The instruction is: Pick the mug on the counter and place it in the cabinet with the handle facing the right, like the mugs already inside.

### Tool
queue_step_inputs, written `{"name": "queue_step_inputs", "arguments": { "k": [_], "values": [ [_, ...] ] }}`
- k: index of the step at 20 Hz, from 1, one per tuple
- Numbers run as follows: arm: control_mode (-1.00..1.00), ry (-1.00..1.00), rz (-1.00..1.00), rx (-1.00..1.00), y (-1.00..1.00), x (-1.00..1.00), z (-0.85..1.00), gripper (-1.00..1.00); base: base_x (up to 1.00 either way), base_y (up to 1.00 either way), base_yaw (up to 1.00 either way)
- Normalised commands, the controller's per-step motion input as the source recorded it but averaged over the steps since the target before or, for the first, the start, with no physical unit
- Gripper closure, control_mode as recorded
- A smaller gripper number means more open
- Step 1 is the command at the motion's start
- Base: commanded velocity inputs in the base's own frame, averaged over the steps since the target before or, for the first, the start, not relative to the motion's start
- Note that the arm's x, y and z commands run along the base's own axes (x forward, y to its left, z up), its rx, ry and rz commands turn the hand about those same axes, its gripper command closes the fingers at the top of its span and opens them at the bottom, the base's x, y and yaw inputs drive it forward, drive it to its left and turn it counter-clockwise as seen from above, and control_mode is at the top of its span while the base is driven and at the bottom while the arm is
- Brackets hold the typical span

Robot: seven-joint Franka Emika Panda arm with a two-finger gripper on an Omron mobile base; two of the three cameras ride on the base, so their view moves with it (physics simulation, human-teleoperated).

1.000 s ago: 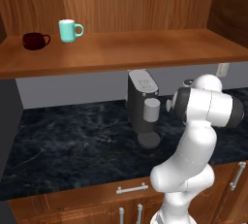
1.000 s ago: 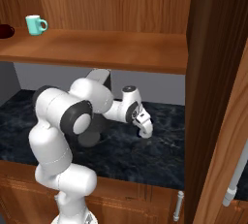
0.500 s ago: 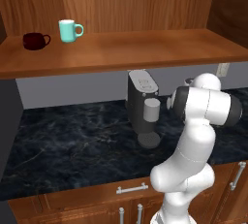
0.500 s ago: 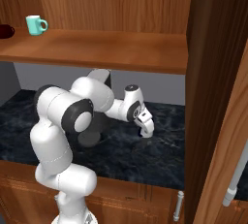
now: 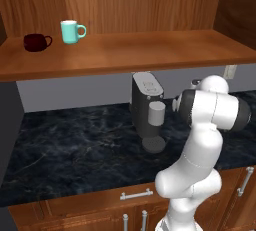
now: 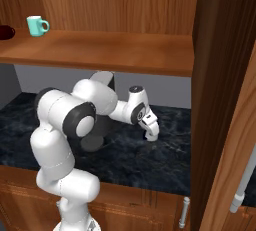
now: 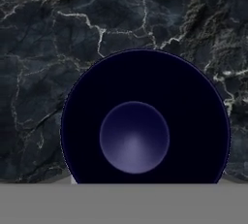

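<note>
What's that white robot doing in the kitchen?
The white robot arm reaches low over the black marble counter, its gripper pointing down. The hand camera looks straight into the mug's dark navy inside, so the gripper sits right above it; whether it grips yet cannot be told. Up on the brown wooden cabinet shelf stand a teal mug and a squat dark maroon cup. A grey coffee machine stands on the counter.

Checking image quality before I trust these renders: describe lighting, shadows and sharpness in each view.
Left base view: even, soft light, no glare; the coffee machine is slightly soft-edged. Right base view: the counter darkens under the cabinet shelf; the pincer looks blurry. Hand view: the mug interior is near black, with a dim sheen at its bottom; marble veins are crisp.
</note>
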Motion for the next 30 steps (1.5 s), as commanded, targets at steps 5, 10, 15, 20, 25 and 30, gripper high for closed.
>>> {"name": "queue_step_inputs", "arguments": {
  "k": [5,10,15,20,25,30],
  "values": [
    [-1.00,-0.05,0.06,0.00,0.04,-0.21,0.30,1.00,0.00,0.00,0.00],
    [-1.00,-0.06,0.16,0.00,0.02,-0.31,0.47,1.00,0.00,0.00,0.00],
    [-1.00,-0.01,0.30,-0.05,0.17,-0.33,0.41,1.00,0.00,0.00,0.00],
    [-1.00,0.00,0.29,-0.02,0.10,-0.32,0.25,1.00,0.00,0.00,0.00],
    [-1.00,-0.03,0.21,0.00,0.08,-0.40,0.21,1.00,0.00,0.00,0.00],
    [-1.00,-0.06,0.25,-0.01,0.05,-0.41,0.21,1.00,0.00,0.00,0.00]
  ]
}}
